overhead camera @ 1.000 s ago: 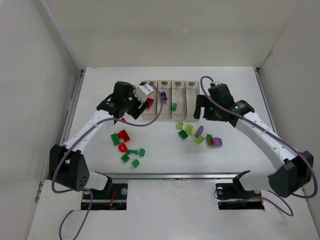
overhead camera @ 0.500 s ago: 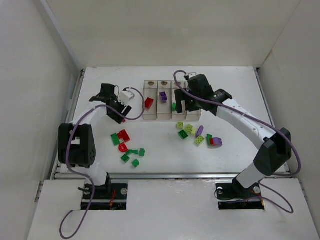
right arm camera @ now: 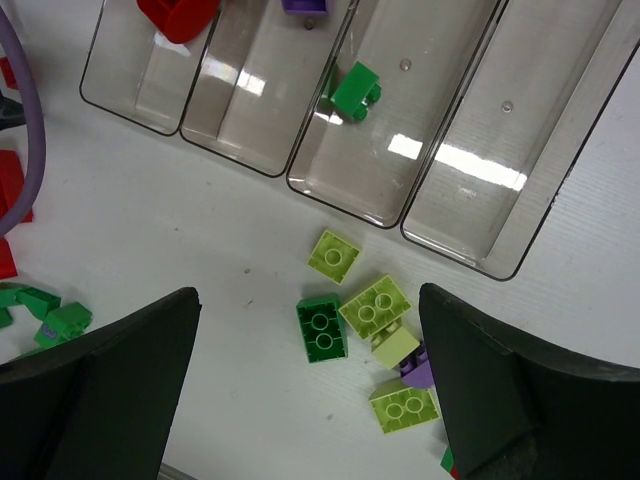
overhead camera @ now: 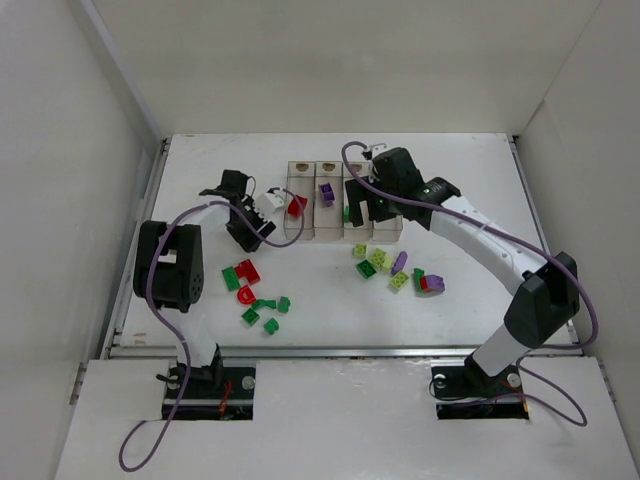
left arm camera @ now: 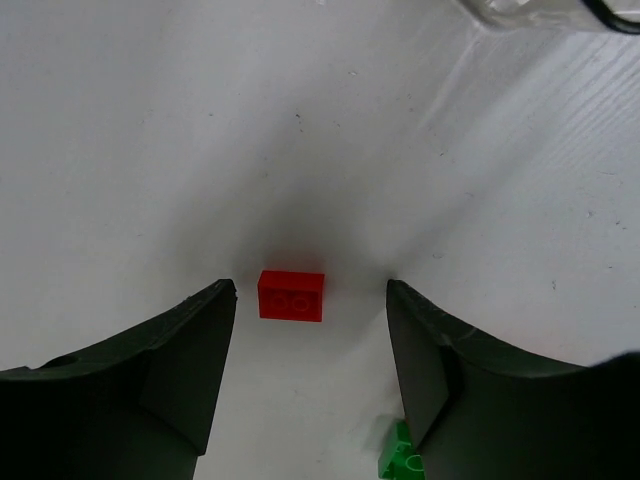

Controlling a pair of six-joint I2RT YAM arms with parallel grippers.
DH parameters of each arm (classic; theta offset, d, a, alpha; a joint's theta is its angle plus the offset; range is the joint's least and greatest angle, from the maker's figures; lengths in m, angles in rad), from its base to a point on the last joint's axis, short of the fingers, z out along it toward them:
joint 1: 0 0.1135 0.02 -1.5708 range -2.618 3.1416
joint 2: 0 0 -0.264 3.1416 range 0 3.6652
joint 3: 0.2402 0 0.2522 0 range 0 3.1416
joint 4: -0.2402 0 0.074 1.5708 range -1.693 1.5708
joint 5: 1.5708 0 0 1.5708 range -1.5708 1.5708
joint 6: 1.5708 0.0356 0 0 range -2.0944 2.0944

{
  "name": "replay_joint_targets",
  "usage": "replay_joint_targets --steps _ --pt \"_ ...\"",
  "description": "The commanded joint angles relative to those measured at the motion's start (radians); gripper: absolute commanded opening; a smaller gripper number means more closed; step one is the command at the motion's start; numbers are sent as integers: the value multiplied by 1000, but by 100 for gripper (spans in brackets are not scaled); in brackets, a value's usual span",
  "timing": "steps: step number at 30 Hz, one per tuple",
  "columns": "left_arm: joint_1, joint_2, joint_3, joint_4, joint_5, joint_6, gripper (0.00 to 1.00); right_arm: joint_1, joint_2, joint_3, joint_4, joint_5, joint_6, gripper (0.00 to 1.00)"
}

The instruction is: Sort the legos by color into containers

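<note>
Plainly, the biggest hazard concerns the row of four clear smoky-plastic bins (right arm camera: pixel 520 110). The right claw (right arm camera: pixel 308 292), fingers wide apart and empty, hangs over their near ends, so a careless descent could clip a rim and shift the row.

Left of the bins, the left claw (left arm camera: pixel 310 285), apart and empty, straddles a small red plastic brick (left arm camera: pixel 291 295) on the white surface (left arm camera: pixel 150 120). The brick sits off-centre; closing may skid it away.

Counts:
- Four bins, two claws.
- Inside the bins: one red piece (right arm camera: pixel 175 15), one purple piece (right arm camera: pixel 305 5), one dark green piece (right arm camera: pixel 355 90). The end bin is bare.
- Loose before the bins: four yellow-green bricks (right arm camera: pixel 375 305), one dark green brick (right arm camera: pixel 320 327), one half-hidden purple brick (right arm camera: pixel 418 372).
</note>
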Motion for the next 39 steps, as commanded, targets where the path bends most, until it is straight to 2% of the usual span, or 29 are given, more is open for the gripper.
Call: replay_joint_targets --steps 1,3,4,5,6,9,10,12,13,17,20,22,26,30,31,34,38,39 --pt "9 -3 43 -3 -8 26 58 1 -5 43 41 -7 -21 95" --pt "19 25 62 -3 -8 26 57 1 4 43 41 -7 -21 95" --pt "19 34 74 -15 -8 35 51 1 4 43 41 -7 -21 95" --pt "19 34 74 -28 -8 35 50 1 4 43 41 -7 -21 95" --pt "19 48 74 -37 -8 47 43 1 4 43 41 -7 -21 95" --pt "19 68 83 -71 1 61 28 1 4 43 41 -7 -21 95" --pt "19 68 83 -81 10 61 14 1 4 43 41 5 -21 95" --pt "28 68 83 -101 24 70 0 1 4 43 41 18 -21 95" --pt "28 68 92 -115 35 70 0 1 4 52 41 28 -21 95" --pt "77 68 141 -141 82 41 0 1 4 83 41 37 -21 95" --pt "77 45 233 -161 141 -18 0 1 14 92 41 37 -21 95" --pt "42 36 322 -149 181 -83 0 1 14 101 41 37 -21 95" --pt "-73 22 422 -138 237 -115 0 1 14 101 50 37 -12 95" --pt "-156 31 421 -138 271 -111 2 1 5 101 39 61 6 95" --pt "-179 42 411 -138 271 -111 8 1 -11 86 30 71 6 95" --pt "-198 68 402 -111 234 -101 14 1 -35 64 18 80 6 95" --pt "-198 77 414 -101 220 -83 39 1 -60 44 18 92 6 95" --pt "-211 77 427 -101 230 -57 53 1 -71 44 18 101 6 95"
